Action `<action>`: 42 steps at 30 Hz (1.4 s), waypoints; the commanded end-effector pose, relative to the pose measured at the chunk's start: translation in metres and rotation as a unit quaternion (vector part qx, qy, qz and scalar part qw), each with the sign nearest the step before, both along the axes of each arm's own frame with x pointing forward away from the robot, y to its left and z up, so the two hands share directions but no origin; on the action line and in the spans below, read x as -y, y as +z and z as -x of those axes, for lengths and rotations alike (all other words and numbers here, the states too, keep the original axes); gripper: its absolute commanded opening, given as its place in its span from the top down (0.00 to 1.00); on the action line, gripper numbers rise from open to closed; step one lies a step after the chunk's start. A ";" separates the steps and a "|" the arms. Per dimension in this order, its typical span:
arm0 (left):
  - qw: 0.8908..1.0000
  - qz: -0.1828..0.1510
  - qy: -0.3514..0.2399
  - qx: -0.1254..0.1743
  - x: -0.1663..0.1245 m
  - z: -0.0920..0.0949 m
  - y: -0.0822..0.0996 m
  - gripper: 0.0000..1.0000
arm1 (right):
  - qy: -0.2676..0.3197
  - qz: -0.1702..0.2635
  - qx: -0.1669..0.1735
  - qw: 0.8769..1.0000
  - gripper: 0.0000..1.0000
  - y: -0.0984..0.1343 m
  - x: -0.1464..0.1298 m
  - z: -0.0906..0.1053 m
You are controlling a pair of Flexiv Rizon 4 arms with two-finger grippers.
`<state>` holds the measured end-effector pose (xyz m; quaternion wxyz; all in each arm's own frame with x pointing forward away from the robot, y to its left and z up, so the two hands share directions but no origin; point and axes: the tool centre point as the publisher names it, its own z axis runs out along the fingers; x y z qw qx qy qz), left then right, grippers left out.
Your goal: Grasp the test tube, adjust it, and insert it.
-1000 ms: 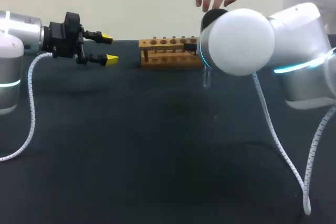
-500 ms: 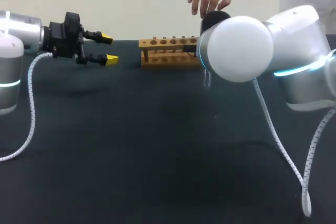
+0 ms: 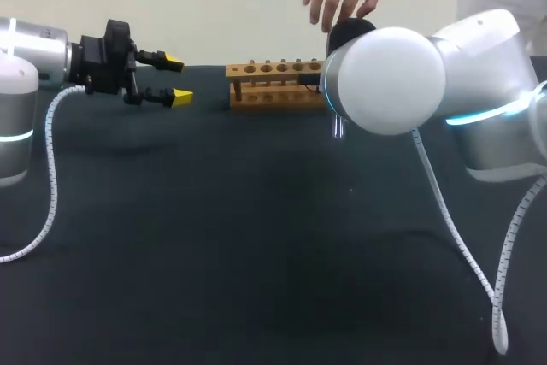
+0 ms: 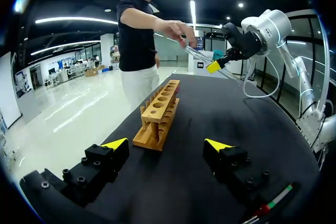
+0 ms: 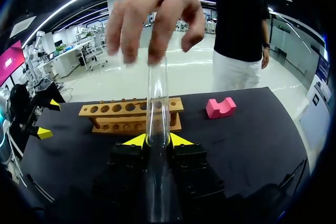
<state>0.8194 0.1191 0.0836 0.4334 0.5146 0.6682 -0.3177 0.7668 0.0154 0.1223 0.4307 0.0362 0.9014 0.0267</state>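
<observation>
Dark cloth covers the table (image 3: 214, 237). At the left, the left gripper (image 3: 178, 79) is held level above the cloth with its jaws spread and nothing between them. The wooden rack (image 3: 278, 85) lies ahead of these jaws and well apart, which suggests a parked arm kept ready for the adjusting step. All rack holes that can be seen are unfilled, so insertion is judged not yet done.

Further right, the test tube (image 5: 157, 103) stands between the jaws of the right gripper (image 5: 158, 140), which pinch it from both sides. The rack is ahead of them, and a pink block (image 5: 220, 107) lies beside the rack. A person's hand (image 5: 157, 19) is set at the tube's far end, seemingly adjusting it in the grip already taken.

Compared with a second ago, the right gripper has stayed in place. Less of the tube now shows below the arm, and the hand has shifted slightly. The left gripper is unchanged.
</observation>
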 end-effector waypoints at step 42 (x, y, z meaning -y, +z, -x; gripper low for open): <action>1.000 0.002 0.001 0.003 -0.001 0.001 -0.001 0.00 | 0.069 0.033 -0.068 0.995 1.00 -0.047 -0.048 -0.047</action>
